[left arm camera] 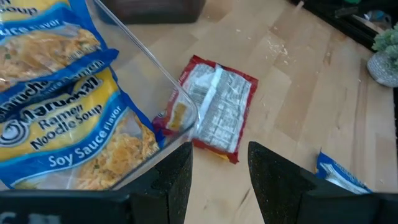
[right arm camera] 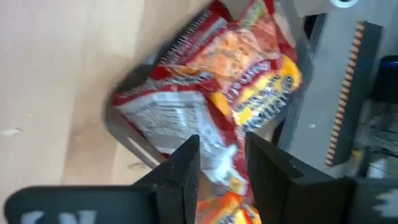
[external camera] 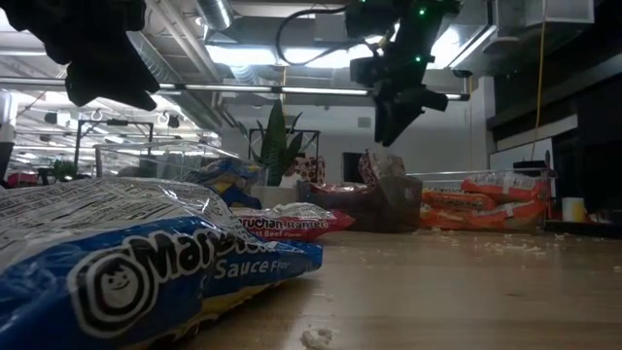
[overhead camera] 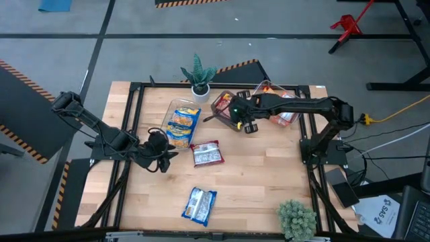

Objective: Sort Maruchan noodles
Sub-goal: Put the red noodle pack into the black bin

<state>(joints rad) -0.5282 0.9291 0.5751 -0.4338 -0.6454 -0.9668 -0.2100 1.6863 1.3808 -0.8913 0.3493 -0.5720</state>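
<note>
High view: left gripper fingers apart beside red packet; right gripper fingers apart, empty, over dark bin.

High view: overhead, facing down at a slant on whole counter.
Low view: counter height, facing level, very near blue packet.
Left wrist view: close, facing down; shares red packet with high view.

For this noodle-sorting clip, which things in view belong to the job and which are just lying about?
Job:
- red packet on the table
- blue packet near the front edge
- blue-yellow packets in the clear bin
- red packets in the dark bin
- orange packets in the far bin
- left gripper, right gripper

Lying about:
- potted plant
- bushy plant
</note>
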